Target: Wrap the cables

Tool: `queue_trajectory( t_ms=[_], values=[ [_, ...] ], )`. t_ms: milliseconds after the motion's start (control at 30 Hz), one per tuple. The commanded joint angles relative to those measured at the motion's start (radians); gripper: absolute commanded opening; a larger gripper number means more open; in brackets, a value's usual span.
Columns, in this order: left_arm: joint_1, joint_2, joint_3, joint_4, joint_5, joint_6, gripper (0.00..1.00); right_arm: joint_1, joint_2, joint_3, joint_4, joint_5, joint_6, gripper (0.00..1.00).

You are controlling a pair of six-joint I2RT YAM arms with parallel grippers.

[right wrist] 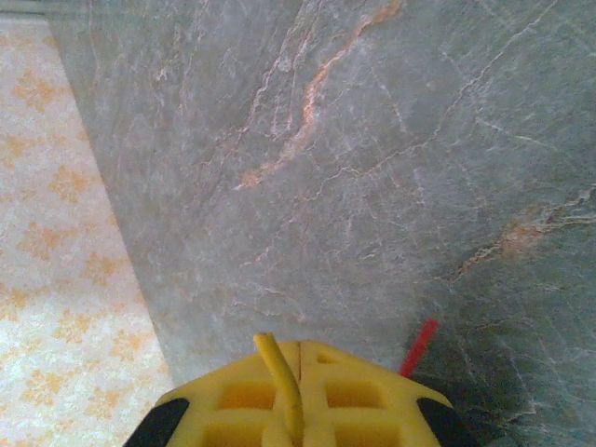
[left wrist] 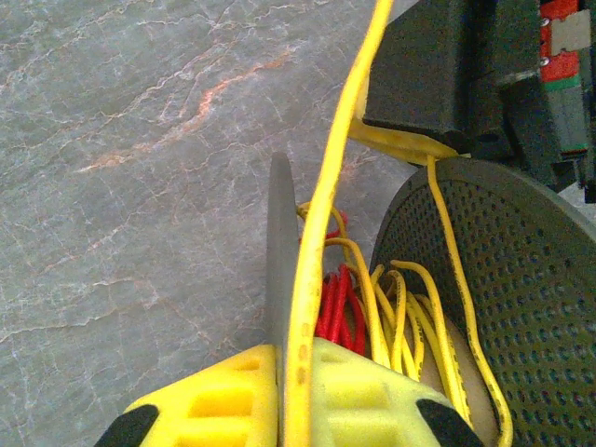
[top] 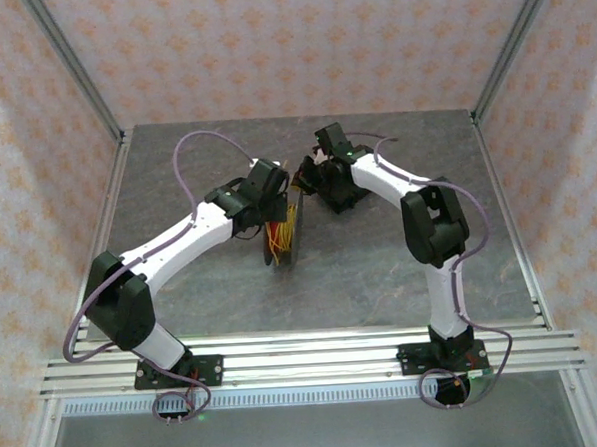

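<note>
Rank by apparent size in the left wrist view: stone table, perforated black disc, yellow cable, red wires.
1. stone table
2. perforated black disc
3. yellow cable
4. red wires
The cable is nearest the camera, so its place is unsure.

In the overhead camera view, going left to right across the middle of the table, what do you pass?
left wall → left arm → cables → right arm → right wall
</note>
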Motion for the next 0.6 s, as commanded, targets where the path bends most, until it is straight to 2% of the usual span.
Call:
queue_trajectory(
  t_ms=[0,267,567],
  values=[
    [-0.015,-0.103,0.026,0.154,0.058,0.004,0.0,-0.021,0.075,-0.006,-0.005,0.066,-0.048,0.0],
    [-0.006,-0.1,0.034,0.141,0.044,0.007,0.0,-0.024,0.096,0.07,-0.117,0.048,-0.123,0.19],
    [0.0,-0.086,0.041,0.13,0.021,0.016,0.0,-0.025,-0.014,0.147,-0.17,0.024,-0.142,0.42]
  ],
)
